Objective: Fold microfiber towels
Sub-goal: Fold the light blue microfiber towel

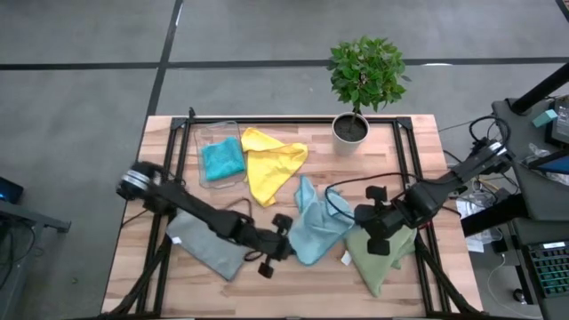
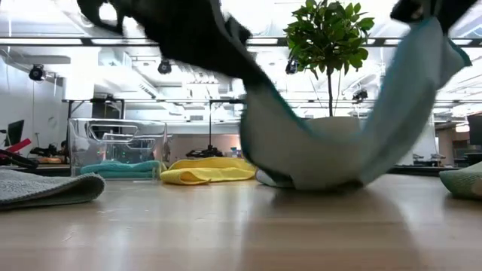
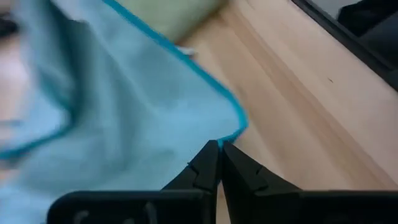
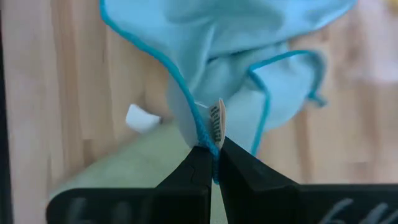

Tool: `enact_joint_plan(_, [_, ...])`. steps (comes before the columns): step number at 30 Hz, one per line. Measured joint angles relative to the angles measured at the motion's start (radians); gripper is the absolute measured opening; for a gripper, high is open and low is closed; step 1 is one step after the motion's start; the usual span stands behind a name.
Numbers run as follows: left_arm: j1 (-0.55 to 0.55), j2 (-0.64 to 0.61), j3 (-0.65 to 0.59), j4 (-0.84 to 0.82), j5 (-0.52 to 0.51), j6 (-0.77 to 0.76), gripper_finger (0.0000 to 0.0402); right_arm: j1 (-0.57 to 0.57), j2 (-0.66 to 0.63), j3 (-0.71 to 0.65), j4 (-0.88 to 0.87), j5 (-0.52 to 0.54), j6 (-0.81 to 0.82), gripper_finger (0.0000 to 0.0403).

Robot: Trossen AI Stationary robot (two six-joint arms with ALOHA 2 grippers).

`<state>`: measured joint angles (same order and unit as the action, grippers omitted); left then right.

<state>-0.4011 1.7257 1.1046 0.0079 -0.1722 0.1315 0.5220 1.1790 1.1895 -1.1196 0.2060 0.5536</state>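
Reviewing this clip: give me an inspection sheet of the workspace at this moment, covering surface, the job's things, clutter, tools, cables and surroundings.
Surface: wooden table, black frame rails.
Job's things: light blue towel lifted at two corners, sagging to the table between them; grey towel and olive green towel lying near the front edge; yellow towel loosely spread; teal towel in the clear bin.
Clutter: potted plant at the back edge.
Tools: left tool shut on one light blue towel corner; right tool shut on another edge, by its tag.
Cables: black cable looping at the right arm.
Surroundings: grey floor; equipment at right.
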Motion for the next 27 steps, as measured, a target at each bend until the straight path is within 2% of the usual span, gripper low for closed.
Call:
enact_joint_plan(7, [0.000, -0.352, 0.000, -0.154, -0.182, 0.057, 0.0000, 0.000, 0.000, 0.226, -0.101, 0.164, -0.086, 0.0009])
enact_joint_plan(10, [0.000, -0.471, 0.002, -0.151, -0.275, 0.103, 0.0000, -0.001, 0.000, 0.320, -0.125, 0.248, -0.118, 0.0009])
enact_joint_plan(13, [0.003, -0.562, 0.002, -0.148, -0.359, 0.129, 0.0000, -0.011, 0.002, 0.391, -0.151, 0.246, -0.163, 0.0009])
enact_joint_plan(15, [0.004, -0.604, 0.002, -0.147, -0.429, 0.153, 0.0000, -0.014, 0.002, 0.428, -0.160, 0.229, -0.215, 0.0009])
enact_joint_plan(19, [0.019, -0.655, 0.009, -0.147, -0.530, 0.173, 0.0000, -0.021, 0.003, 0.501, -0.184, 0.369, -0.245, 0.0009])
enact_joint_plan(22, [0.037, -0.686, 0.008, -0.135, -0.585, 0.173, 0.0000, -0.049, 0.006, 0.542, -0.211, 0.302, -0.309, 0.0009])
enact_joint_plan(27, [0.055, -0.707, 0.003, -0.078, -0.685, 0.252, 0.0000, -0.110, 0.016, 0.565, -0.258, 0.401, -0.324, 0.0009])
